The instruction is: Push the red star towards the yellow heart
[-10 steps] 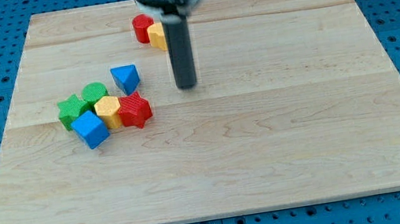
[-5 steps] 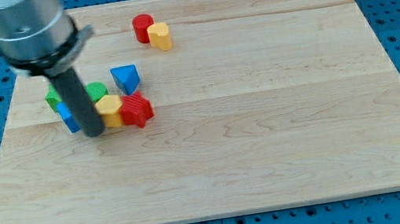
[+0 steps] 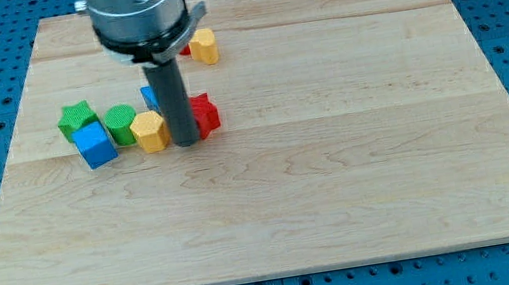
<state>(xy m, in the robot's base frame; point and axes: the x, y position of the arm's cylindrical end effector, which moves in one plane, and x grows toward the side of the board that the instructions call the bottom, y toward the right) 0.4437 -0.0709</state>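
The red star [image 3: 204,115] lies on the wooden board [image 3: 337,150], left of centre, partly hidden by my rod. My tip [image 3: 187,141] rests on the board against the star's left side. It stands between the star and a yellow block that looks like a hexagon [image 3: 149,131], just to the tip's left. The star and that yellow block are apart, with the rod in the gap.
A blue triangle [image 3: 149,97] sits behind the rod, partly hidden. A green cylinder [image 3: 120,123], green star [image 3: 77,118] and blue cube [image 3: 95,145] lie left of the yellow hexagon. A second yellow block [image 3: 205,46] and a mostly hidden red block [image 3: 186,48] lie near the view's top.
My tip swept left to the cluster, then right, ending between the yellow hexagon and red star. The red star slid right and up, towards the yellow heart. The green star and blue cube shifted left.
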